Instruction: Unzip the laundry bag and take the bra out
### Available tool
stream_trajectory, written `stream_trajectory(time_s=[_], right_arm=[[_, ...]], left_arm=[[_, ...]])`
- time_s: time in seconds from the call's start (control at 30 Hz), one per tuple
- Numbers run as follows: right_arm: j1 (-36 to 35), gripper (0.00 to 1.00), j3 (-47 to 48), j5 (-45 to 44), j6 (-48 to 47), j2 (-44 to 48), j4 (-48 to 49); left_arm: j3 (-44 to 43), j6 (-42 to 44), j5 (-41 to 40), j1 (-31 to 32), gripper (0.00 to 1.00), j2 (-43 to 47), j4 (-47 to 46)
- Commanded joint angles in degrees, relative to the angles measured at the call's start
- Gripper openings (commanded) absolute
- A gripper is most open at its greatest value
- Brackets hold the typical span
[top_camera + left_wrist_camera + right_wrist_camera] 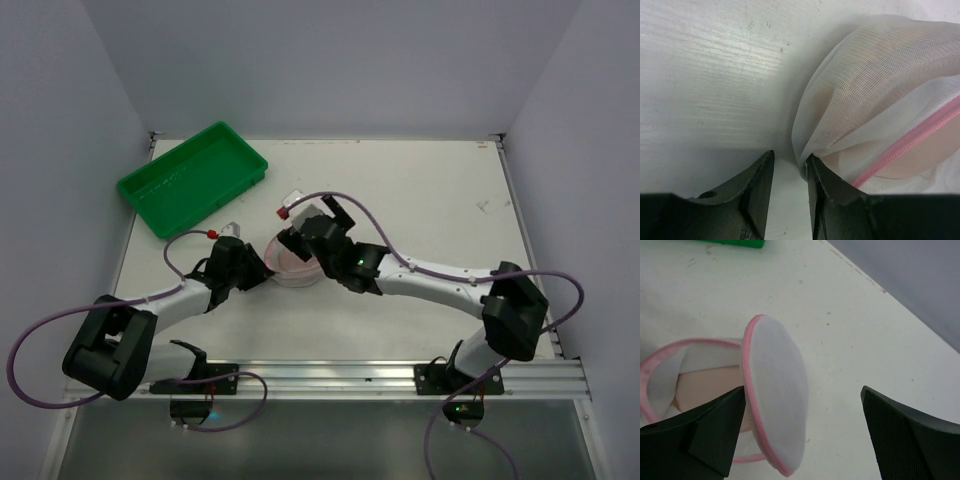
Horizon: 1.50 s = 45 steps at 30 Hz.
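The laundry bag (295,268) lies on the white table (430,200) between the two arms, near the middle and well apart from the green tray (190,180) at the far left corner. The bag is unzipped: in the right wrist view its round mesh flap (775,395), edged in pink, stands up on its rim, and behind it the pouch gapes with the beige bra (710,382) lying inside, not taken out. The right gripper (803,390) hangs well up over the bag with its jaws wide apart and nothing clamped; the flap stands between the fingers, close against the one on the left of that view (whether it touches that finger I cannot tell), while the other finger is clear over bare table. The left gripper (790,165) is down at the table beside the bag's left side, its jaws drawn near but with a narrow gap through which the table shows. The bag's folded mesh edge rests against the tip of the finger nearer the bag, and no cloth is pinched between the two. The pink zipper (910,145) runs slantwise across the mesh in that view, the beige showing faintly through it.
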<state>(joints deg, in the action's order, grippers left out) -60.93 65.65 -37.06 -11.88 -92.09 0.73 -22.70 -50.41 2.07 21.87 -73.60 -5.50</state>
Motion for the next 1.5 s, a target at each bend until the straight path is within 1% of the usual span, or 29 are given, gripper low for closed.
stream_trajectory(time_s=[0.0, 0.07, 0.1, 0.17, 0.2, 0.23, 0.3, 0.33, 0.4, 0.43, 0.5, 0.53, 0.57, 0.6, 0.63, 0.7, 0.73, 0.77, 0.8, 0.9, 0.93, 0.97, 1.1, 1.13, 1.23, 1.3, 1.47], right_arm=[[3.9, 0.97, -1.6, -2.8, 19.4, 7.8, -6.8], [6.9, 0.97, -3.9, -2.3, 25.8, 12.3, -11.5], [8.0, 0.96, -4.7, -2.3, 33.1, 13.9, -13.5], [10.9, 0.96, -8.3, -1.7, 39.9, 18.6, -18.9], [11.7, 0.96, -11.6, -1.3, 44.7, 20.3, -19.8], [12.3, 0.98, -13.2, -0.8, 46.8, 21.8, -20.6], [13.7, 0.98, -16.4, 2.9, 49.6, 26.0, -21.5], [14.1, 0.98, -18.6, 4.1, 50.1, 27.0, -21.5], [14.6, 0.98, -19.9, 7.9, 51.3, 29.2, -21.5], [14.7, 0.98, -20.5, 8.9, 51.9, 29.4, -21.5], [14.9, 0.98, -20.3, 11.0, 53.5, 30.2, -21.5], [15.0, 0.98, -20.0, 11.7, 53.9, 30.5, -21.4], [15.3, 0.98, -19.5, 13.0, 54.0, 30.6, -21.3], [15.5, 0.98, -18.3, 14.3, 53.4, 30.7, -21.1], [15.6, 0.98, -17.8, 16.5, 52.8, 31.2, -19.6], [16.7, 0.97, -16.6, 19.6, 52.1, 30.8, -18.2], [17.4, 0.96, -16.3, 22.9, 52.4, 29.3, -17.7], [18.6, 0.96, -15.9, 24.4, 52.5, 28.0, -16.5], [19.3, 0.95, -15.2, 25.5, 52.4, 26.7, -15.9], [22.1, 0.90, -15.8, 29.8, 52.1, 21.5, -10.9], [23.8, 0.89, -16.0, 31.9, 52.1, 20.2, -7.5], [24.5, 0.88, -16.0, 35.4, 52.0, 17.4, -6.0], [25.8, 0.87, -14.8, 39.3, 49.9, 10.8, -0.3], [26.0, 0.87, -14.8, 39.9, 49.4, 9.6, 2.4], [26.8, 0.88, -13.4, 42.3, 48.7, 4.5, 4.4], [27.3, 0.88, -12.7, 44.1, 49.0, 1.3, 5.3], [27.9, 0.88, -13.1, 44.9, 49.6, -2.9, 7.3]], left_arm=[[1.6, 0.5, -3.6, -0.2, 0.37, -1.9, 5.0], [1.4, 0.5, -3.6, -0.2, 0.37, -1.9, 5.1], [1.4, 0.4, -3.4, -0.2, 0.37, -1.8, 5.2], [1.3, 0.1, -3.0, -0.2, 0.37, -1.5, 5.4], [1.1, 0.1, -2.6, -0.2, 0.38, -1.2, 5.4], [0.7, -0.1, -2.4, -0.2, 0.41, -0.8, 5.4], [0.0, -0.4, -2.3, -0.2, 0.44, 1.1, 9.1], [-0.7, -0.4, -2.3, -0.2, 0.48, 1.8, 9.6], [-1.8, -0.5, -2.5, -0.2, 0.54, 4.5, 12.3], [-2.7, -0.4, -2.7, -0.2, 0.62, 5.5, 13.5], [-5.6, 0.2, -3.6, -0.2, 0.70, 8.5, 17.8], [-6.6, 0.8, -4.0, -0.2, 0.79, 9.5, 19.1], [-9.1, 1.5, -4.5, -0.2, 0.83, 11.4, 20.7], [-10.7, 3.2, -6.7, -0.2, 0.87, 12.3, 24.8], [-12.4, 4.0, -7.8, -0.2, 0.92, 13.0, 26.8], [-16.7, 6.8, -10.1, -0.2, 0.93, 15.2, 30.8], [-18.0, 7.7, -10.4, -0.2, 0.93, 15.8, 31.4], [-19.5, 8.6, -10.6, -0.2, 0.93, 16.6, 31.9], [-22.8, 10.1, -10.6, -0.2, 0.93, 16.6, 33.2], [-29.0, 12.7, -7.9, -0.2, 0.92, 14.9, 34.8], [-30.1, 13.1, -6.7, -0.2, 0.92, 14.3, 34.9], [-30.9, 13.4, -4.6, -0.2, 0.92, 13.1, 34.7], [-32.5, 13.9, -2.6, -0.2, 0.91, 10.8, 34.2], [-32.3, 14.0, -2.4, -0.2, 0.91, 10.4, 34.2], [-32.1, 13.8, -2.3, -0.2, 0.91, 10.2, 33.5], [-32.1, 13.7, -0.4, -0.2, 0.90, 10.1, 33.4], [-32.7, 14.0, 0.8, -0.2, 0.89, 10.1, 33.3]])
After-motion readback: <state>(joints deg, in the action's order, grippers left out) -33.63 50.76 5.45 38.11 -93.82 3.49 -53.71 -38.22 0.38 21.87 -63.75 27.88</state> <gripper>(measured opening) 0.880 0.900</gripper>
